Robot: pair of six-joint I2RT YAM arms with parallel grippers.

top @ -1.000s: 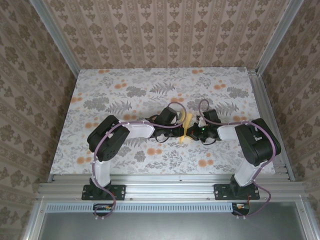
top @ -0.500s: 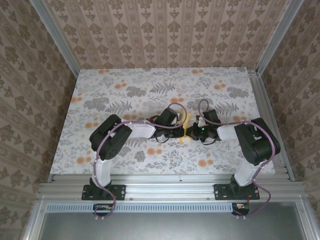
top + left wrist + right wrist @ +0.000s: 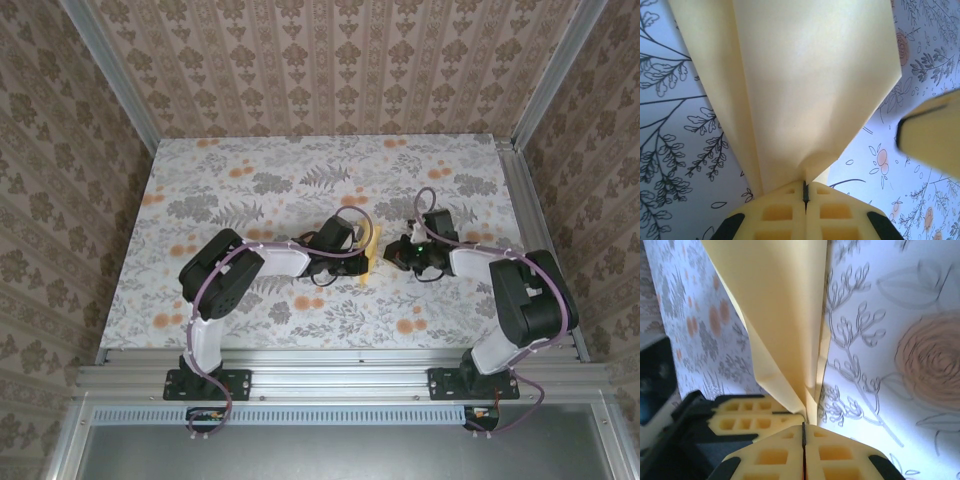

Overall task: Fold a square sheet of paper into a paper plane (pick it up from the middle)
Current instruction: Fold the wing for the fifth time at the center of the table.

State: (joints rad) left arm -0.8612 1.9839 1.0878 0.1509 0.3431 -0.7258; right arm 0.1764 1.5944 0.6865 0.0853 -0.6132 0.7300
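The left hand (image 3: 804, 186) is closed on the folded paper (image 3: 810, 90), upright near the middle of the bench (image 3: 220, 180), and the right hand (image 3: 803, 426), closed and seemingly empty just beside it, should take it gently.

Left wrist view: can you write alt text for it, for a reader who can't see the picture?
The left gripper, jaws shut, pinches a folded pale-yellow paper that fans upward from its yellow fingers. Behind it lies the flower-printed table; a blurred yellow shape sits at the right edge, too soft to identify.
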